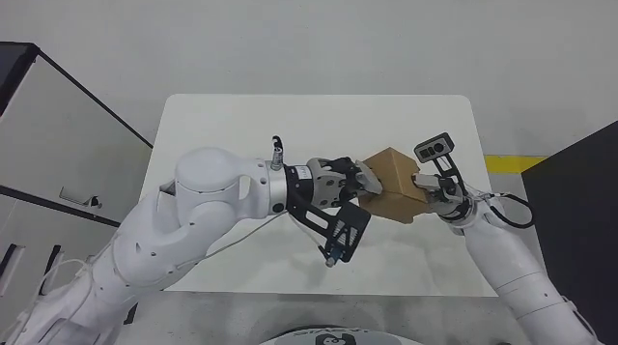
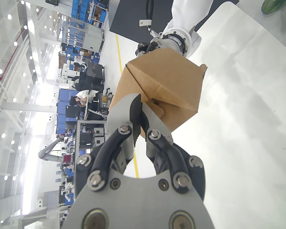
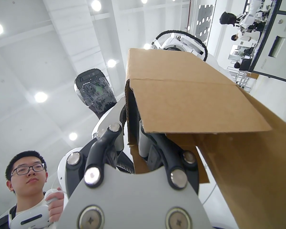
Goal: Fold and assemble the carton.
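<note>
- Currently the brown carton (image 1: 394, 186) is held up off the white tabletop (image 1: 241, 123), tilted onto a corner and caught between the two pincers.
- The left pincer (image 1: 370, 183) is shut and pressed against the carton. In its wrist view the fingers (image 2: 124, 113) are drawn together with no cardboard between them, and with the box just beyond their tips.
- On the side facing the left pincer, the folded panels meet along a slanted seam and a small tab is tucked in just past the fingertips.
- The right pincer (image 1: 425, 188) grips the opposite side of the carton, straight across from the left pincer, with the box filling the gap between them.
- In the right wrist view the fingers (image 3: 144, 141) are closed on one cardboard wall, one finger outside it and one inside the box.
- A loose flap (image 3: 200, 106) sticks out flat from the carton just above the right pincer's fingertips, unfolded. A longer panel runs off to the side past that pincer.
- Beneath both pincers lies the bare tabletop, and the carton sits nearer its right edge than its left.
</note>
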Motion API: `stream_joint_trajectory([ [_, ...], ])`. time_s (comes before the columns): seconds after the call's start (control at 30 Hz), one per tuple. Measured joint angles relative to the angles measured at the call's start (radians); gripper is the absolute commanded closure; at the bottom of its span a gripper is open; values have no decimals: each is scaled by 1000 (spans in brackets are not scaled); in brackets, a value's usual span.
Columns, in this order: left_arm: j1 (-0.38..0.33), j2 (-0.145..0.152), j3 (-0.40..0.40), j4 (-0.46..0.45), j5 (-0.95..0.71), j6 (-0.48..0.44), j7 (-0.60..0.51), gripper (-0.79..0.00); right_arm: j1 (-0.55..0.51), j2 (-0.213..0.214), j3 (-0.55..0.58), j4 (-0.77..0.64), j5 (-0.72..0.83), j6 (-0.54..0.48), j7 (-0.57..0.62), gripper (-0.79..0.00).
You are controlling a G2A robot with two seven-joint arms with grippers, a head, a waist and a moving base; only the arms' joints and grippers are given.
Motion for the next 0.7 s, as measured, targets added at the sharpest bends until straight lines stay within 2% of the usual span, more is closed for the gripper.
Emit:
stream_joint_trajectory([
  [0.3, 9, 4, -12, -8, 5, -4, 5, 0, -5, 1, 0, -14, -2, 0, 0, 0],
  [0.7, -12, -4, 43, 10, 18, -7, 22, 0, -6, 3, -5, -22, -14, 0, 0, 0],
])
